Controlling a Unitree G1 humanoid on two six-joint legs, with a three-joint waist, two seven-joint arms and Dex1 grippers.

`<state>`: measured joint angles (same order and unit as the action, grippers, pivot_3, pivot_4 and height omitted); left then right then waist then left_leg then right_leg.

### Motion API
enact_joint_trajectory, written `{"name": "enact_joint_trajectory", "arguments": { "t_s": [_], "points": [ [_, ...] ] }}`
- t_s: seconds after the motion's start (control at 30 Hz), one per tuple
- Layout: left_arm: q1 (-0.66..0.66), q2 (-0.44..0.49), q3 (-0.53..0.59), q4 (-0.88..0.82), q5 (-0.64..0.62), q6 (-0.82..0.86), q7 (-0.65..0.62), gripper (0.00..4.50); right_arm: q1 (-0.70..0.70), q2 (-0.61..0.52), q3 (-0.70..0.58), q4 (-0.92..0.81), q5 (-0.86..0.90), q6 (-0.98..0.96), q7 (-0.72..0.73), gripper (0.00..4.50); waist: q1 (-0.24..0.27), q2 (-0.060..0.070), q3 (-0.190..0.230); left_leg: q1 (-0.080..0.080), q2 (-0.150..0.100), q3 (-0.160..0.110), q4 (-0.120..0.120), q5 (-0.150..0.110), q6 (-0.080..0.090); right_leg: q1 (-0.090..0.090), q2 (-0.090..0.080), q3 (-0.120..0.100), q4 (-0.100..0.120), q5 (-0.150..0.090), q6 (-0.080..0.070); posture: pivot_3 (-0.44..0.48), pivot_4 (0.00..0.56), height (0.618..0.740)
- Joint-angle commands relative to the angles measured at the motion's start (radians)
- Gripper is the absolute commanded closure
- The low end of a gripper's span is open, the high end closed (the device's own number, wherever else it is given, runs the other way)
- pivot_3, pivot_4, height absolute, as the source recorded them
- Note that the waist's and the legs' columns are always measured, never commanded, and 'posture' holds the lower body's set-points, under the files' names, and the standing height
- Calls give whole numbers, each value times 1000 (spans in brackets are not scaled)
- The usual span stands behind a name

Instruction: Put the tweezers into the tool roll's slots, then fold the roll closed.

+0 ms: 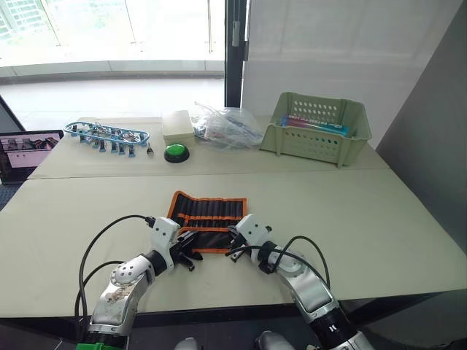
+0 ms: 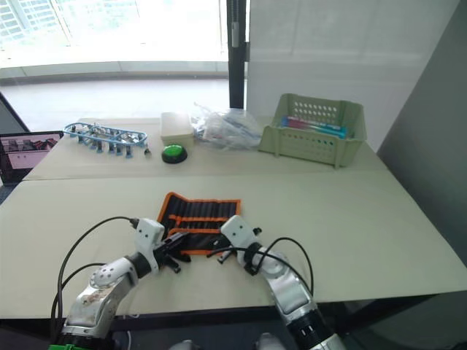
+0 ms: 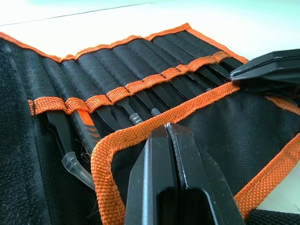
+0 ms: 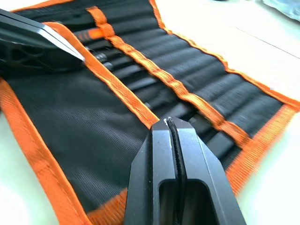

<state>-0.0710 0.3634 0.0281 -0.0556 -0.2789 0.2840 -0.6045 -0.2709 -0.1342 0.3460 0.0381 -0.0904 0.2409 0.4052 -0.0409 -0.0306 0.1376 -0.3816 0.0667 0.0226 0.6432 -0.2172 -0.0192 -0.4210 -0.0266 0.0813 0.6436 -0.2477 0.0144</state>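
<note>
Tool roll (image 1: 207, 216) lies flat near the front edge of the table (image 1: 365, 219), slots facing up, with its near flap already turned up over the lower part. Tweezers (image 3: 123, 107) sit in the slots behind the orange band, tips poking out below it, so loading looks done and the step in hand is the fold. Left gripper (image 1: 191, 257) is on the flap's far-left corner, fingers pressed together; in the left wrist view they meet right at the orange hem, and I'd say they pinch the flap edge, though the cloth between them is hidden. Right gripper (image 1: 235, 250) is at the far-right corner of the flap, fingers likewise pressed together at the hem, again probably nipping it. Next move calls for both grippers opening to let go of the hem; an uneven pull would skew the cloth or drag a tweezer out of its slot. Nothing stands close in the way. Well apart on the far table: a green button (image 1: 176, 152), a cream box (image 1: 177, 125), a crumpled plastic bag (image 1: 228, 127), a pale green basket (image 1: 315, 127), a blue-framed row of small tools (image 1: 108, 136), and a laptop (image 1: 25, 153) at the far left.
</note>
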Motion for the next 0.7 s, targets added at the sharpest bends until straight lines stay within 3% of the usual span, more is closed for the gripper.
{"name": "enact_joint_trajectory", "arguments": {
  "t_s": [0.03,0.27,0.43,0.57,0.7],
  "points": [
    [-2,9,27,36,-9,-3,0,4467,23,10,-35,4,36,8,0,4500,0,0,0,0,0,0,0,0,0,0,0,0,0,0,0,0,150,740],
    [36,73,128,-112,-155,-27,-121,4467,13,20,-87,-164,147,-50,55,4500,-8,-6,6,-8,0,0,0,0,0,-8,2,2,0,0,0,0,150,740],
    [182,266,321,-231,-287,44,-256,4467,31,-93,-166,-408,268,202,121,4500,-17,-8,7,-22,2,0,-3,-1,-1,-22,3,3,1,5,5,0,150,740],
    [309,360,410,-233,-275,-3,-343,4467,43,-210,-211,-492,314,382,151,4500,-15,-8,8,-21,0,2,-6,-3,-2,-21,0,3,-3,4,2,0,150,740],
    [309,432,506,-215,-370,40,-428,4500,45,-290,-232,-507,353,484,183,3339,-1,-14,13,-22,0,3,-6,-3,-2,-22,-1,2,-5,-3,0,0,150,740]
  ]
}}
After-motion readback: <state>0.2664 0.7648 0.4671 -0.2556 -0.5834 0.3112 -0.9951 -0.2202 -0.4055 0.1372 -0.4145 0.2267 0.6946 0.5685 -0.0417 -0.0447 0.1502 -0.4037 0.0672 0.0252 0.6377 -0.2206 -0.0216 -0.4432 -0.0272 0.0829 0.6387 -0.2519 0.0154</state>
